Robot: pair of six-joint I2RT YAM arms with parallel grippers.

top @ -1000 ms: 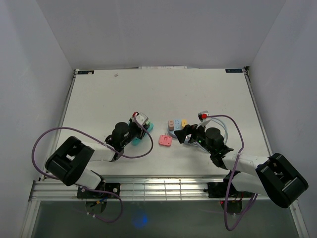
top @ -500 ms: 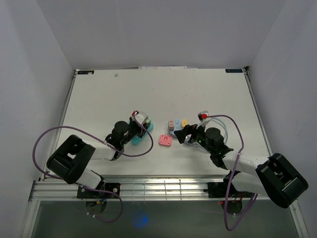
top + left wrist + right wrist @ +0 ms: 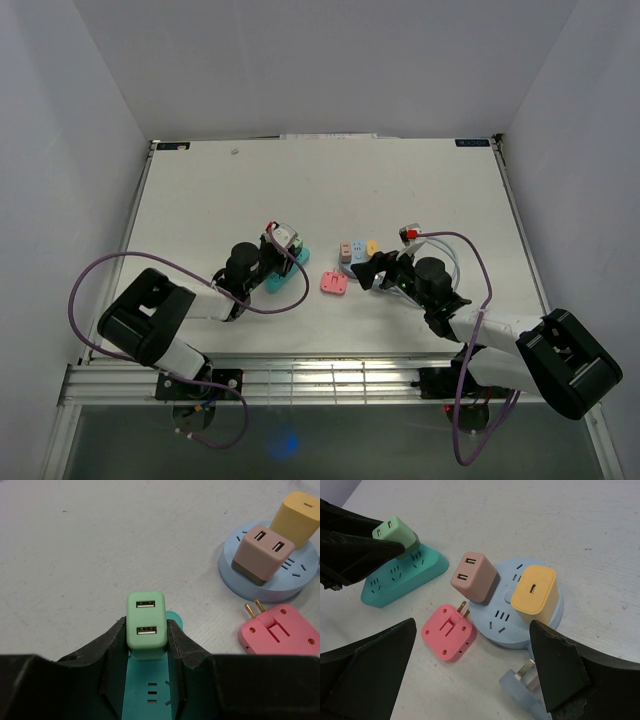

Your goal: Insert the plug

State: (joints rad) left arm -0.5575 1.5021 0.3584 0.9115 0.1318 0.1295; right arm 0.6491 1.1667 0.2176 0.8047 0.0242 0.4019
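The plug was a mint-green, cube-ish charger with rounded corners and two USB ports stacked on its face. It sat at the far end of the teal power strip, left of the table's middle and tipped a bit. Couldn't tell if the prongs were actually in. The left gripper was clamped on it, one black finger against each side. Moving right, a pink adapter lay flat with its brass prongs showing, just beside a round blue socket carrying a dusty-pink charger and a yellow one. The right gripper hovered over those, fingers spread wide, holding nothing.
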